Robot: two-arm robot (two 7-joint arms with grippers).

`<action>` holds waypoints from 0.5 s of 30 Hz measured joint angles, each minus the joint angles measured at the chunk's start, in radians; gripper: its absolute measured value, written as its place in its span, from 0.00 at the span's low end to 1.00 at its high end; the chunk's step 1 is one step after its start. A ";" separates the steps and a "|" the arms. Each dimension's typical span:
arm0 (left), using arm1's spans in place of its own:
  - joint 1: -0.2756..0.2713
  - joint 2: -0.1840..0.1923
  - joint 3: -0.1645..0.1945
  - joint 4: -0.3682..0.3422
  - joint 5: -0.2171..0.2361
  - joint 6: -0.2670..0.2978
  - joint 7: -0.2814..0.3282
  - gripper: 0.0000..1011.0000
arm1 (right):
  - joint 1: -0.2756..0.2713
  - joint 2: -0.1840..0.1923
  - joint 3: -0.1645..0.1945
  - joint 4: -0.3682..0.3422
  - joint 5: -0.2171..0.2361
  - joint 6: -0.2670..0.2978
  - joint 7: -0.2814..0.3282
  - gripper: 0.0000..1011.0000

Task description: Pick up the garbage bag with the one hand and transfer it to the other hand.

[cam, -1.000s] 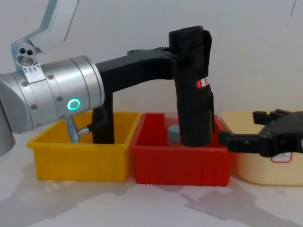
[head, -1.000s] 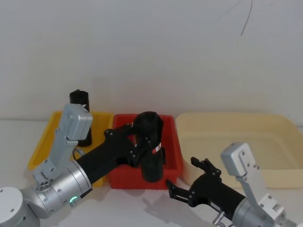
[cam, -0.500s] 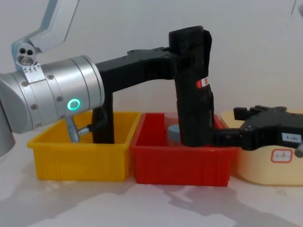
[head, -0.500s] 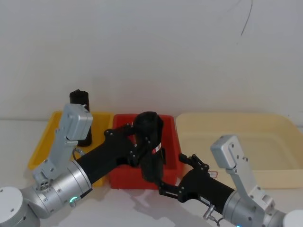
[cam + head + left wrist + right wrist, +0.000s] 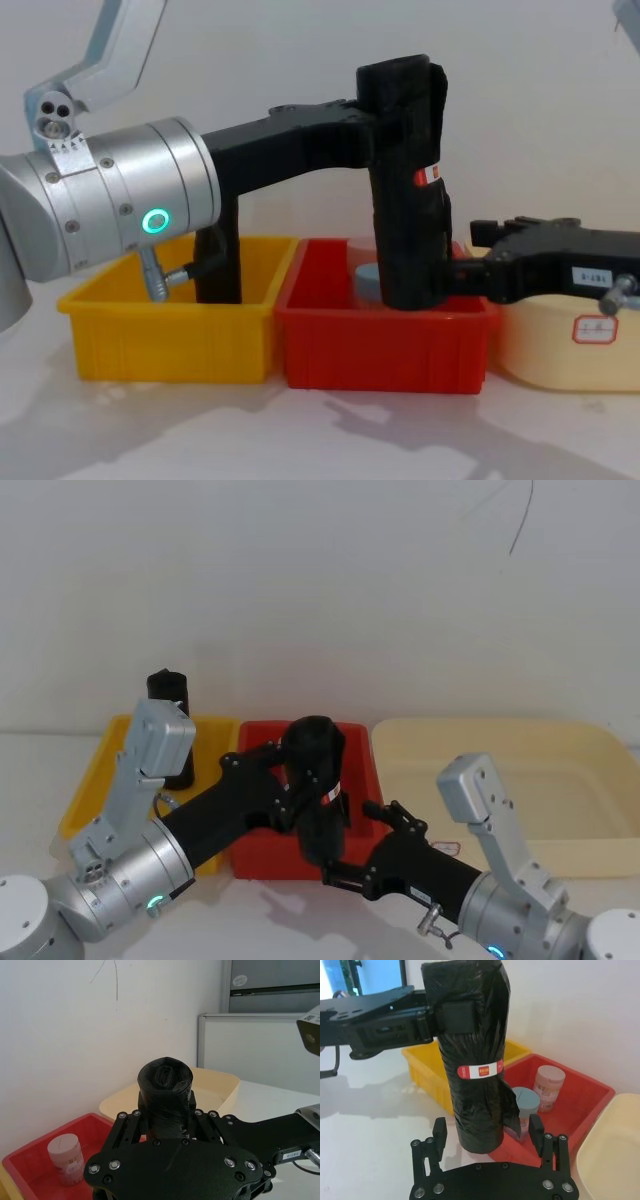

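Green-lit left end effector [image 5: 395, 115] clamps the tall black crinkled garbage bag roll [image 5: 405, 200] upright above the red plastic bin [image 5: 380, 350]. The right end effector [image 5: 487, 1132] has advanced. Its open fingers now flank the roll's lower end, apparently untouching. Handover grasp looks imminent.

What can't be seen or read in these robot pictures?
Print on the red-and-white sticker of the tall black crinkled garbage bag roll, which the left gripper clamps: too small, right wrist view.
Plain black roll in the yellow bin: partly behind left arm, head view.
Right gripper, open around the roll's foot: near finger's tip hidden at roll, chest view.
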 joint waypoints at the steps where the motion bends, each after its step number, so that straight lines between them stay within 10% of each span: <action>1: 0.000 0.000 0.000 0.000 0.000 0.000 0.000 0.37 | 0.001 -0.001 0.000 0.001 0.003 0.000 0.001 0.99; 15: 0.000 0.000 0.000 0.000 0.000 0.000 0.000 0.37 | 0.030 -0.033 -0.010 0.027 0.035 -0.015 0.001 0.99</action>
